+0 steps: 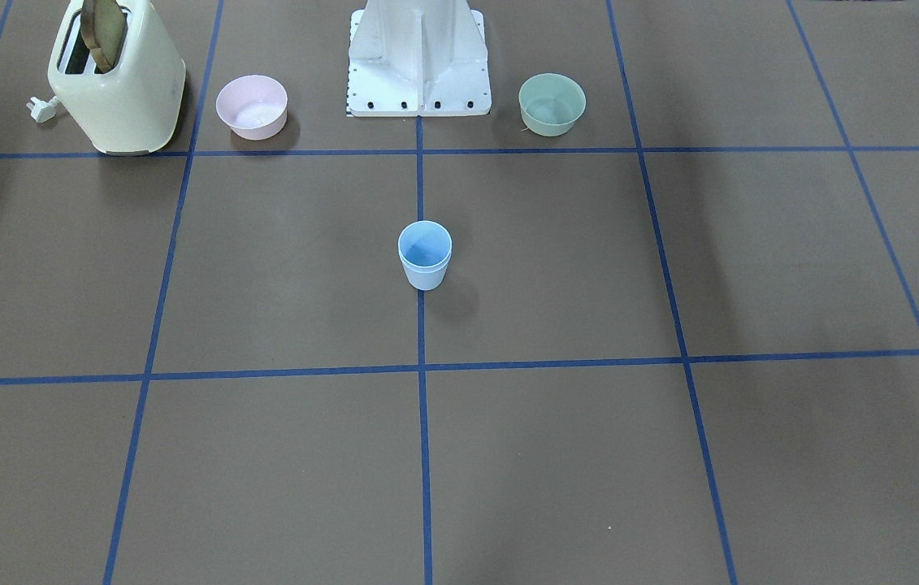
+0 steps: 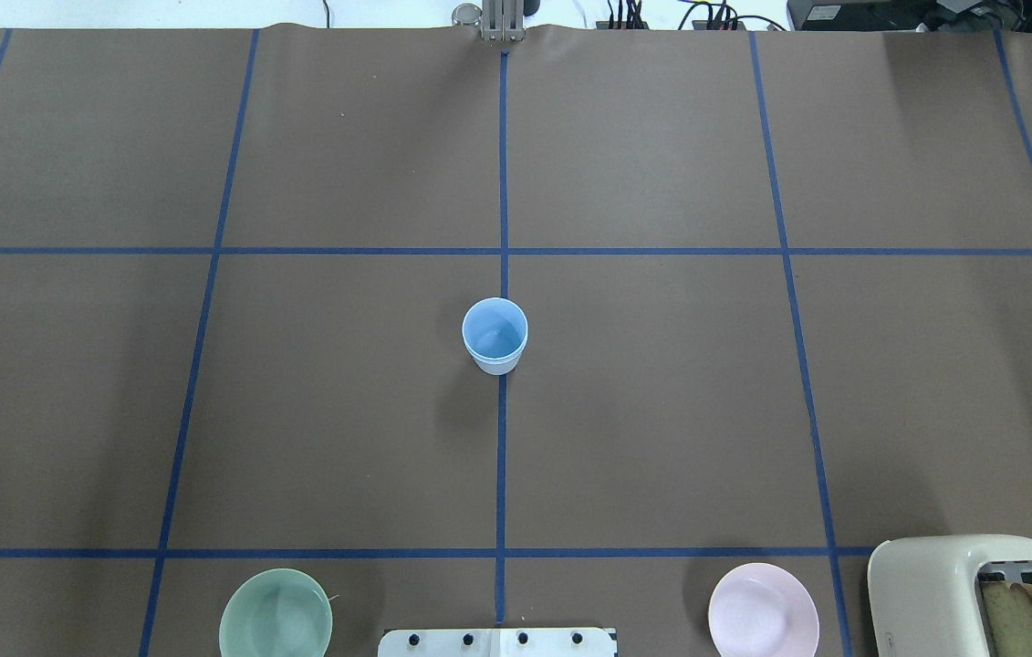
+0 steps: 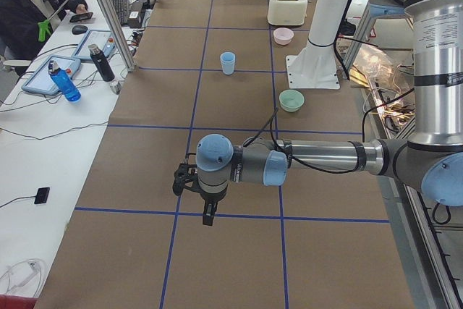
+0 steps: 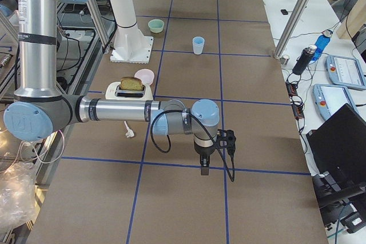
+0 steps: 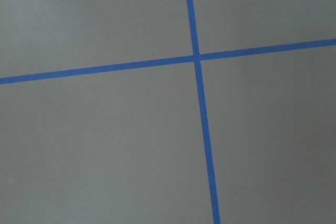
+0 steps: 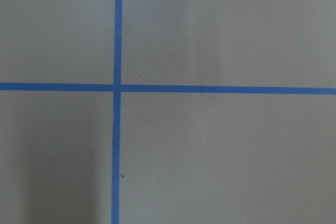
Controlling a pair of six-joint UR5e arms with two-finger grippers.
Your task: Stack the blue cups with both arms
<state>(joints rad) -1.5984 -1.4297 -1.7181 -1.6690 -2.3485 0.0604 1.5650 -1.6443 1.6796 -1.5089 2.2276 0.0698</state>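
Note:
The blue cups [image 1: 425, 256] stand upright on the centre tape line in the middle of the table. They look nested one in the other, with two rims close together [image 2: 495, 336]. They also show in the exterior left view [image 3: 228, 62] and the exterior right view [image 4: 198, 44]. My left gripper [image 3: 208, 215] hangs over the table far off to the left of the cups. My right gripper [image 4: 205, 167] hangs far off to their right. Each shows only in a side view, so I cannot tell whether it is open or shut. Both wrist views show only bare table and blue tape.
A green bowl [image 2: 276, 613] and a pink bowl [image 2: 763, 611] sit either side of the white base stand [image 2: 497, 641]. A cream toaster [image 2: 972, 593] with a slice of bread stands beside the pink bowl. A person [image 3: 32, 5] sits at the side desk.

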